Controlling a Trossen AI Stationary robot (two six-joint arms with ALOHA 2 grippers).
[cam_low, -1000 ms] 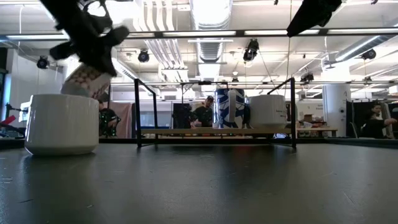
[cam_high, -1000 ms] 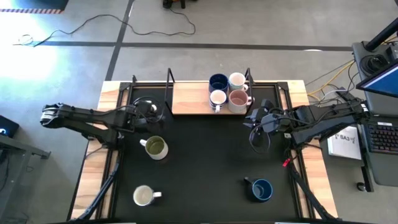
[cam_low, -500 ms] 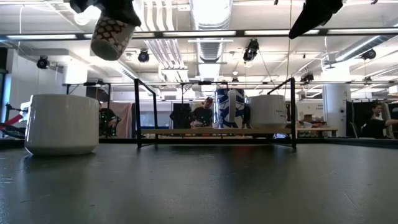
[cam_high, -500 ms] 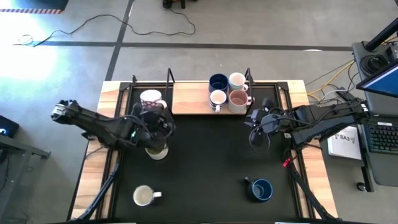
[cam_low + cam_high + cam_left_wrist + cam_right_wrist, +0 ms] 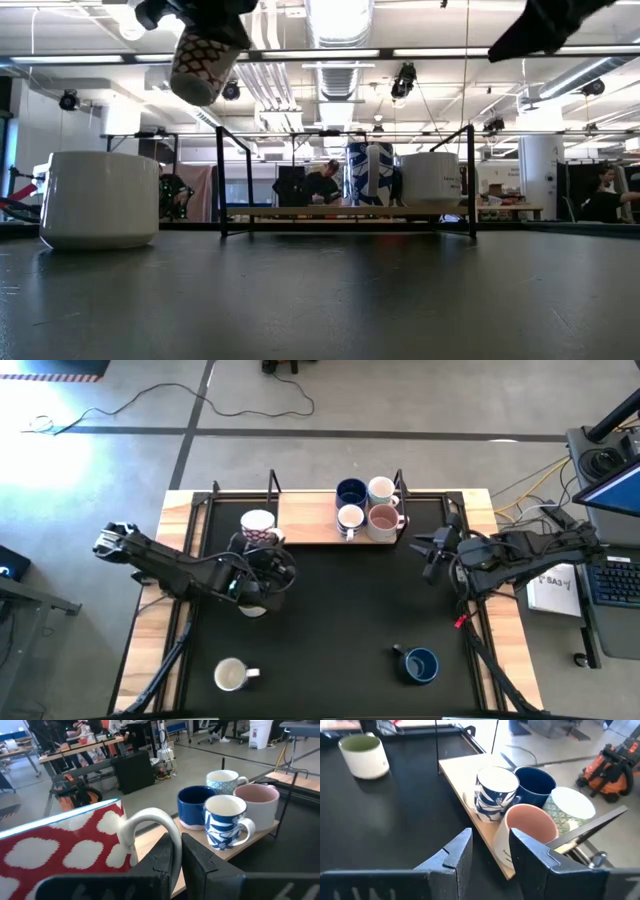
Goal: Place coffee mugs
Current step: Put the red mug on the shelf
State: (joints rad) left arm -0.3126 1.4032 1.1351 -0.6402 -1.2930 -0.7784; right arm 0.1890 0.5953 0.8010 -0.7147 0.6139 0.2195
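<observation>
The left tool (image 5: 262, 550) was clamped shut on the curved handle of a white ceramic mug with a red print (image 5: 258, 525), holding it lifted off the black surface (image 5: 340, 620) near the left end of a light wooden board (image 5: 310, 520) lying along the far edge. In the low view that red-printed mug (image 5: 205, 62) hung high up, tilted, clear of everything below. The left wrist view showed its white handle (image 5: 150, 827) pinched between the dark fingers (image 5: 197, 862).

On the right part of the board four mugs stood in a tight cluster, touching or nearly so: a dark blue mug (image 5: 350, 491), a pale mug with a faint pattern (image 5: 381, 490), a white mug with blue print (image 5: 350, 517) and a pinkish mug (image 5: 383, 520).

The right tool (image 5: 428, 556) hovered just beside the board's right end with its fingers (image 5: 532, 852) parted and nothing between them.

An olive-green-lined cream mug (image 5: 252, 604) sat on the surface mostly hidden under the left arm. A cream mug (image 5: 231, 675) stood near the front left corner, and a second dark blue mug (image 5: 420, 665) near the front right corner.
</observation>
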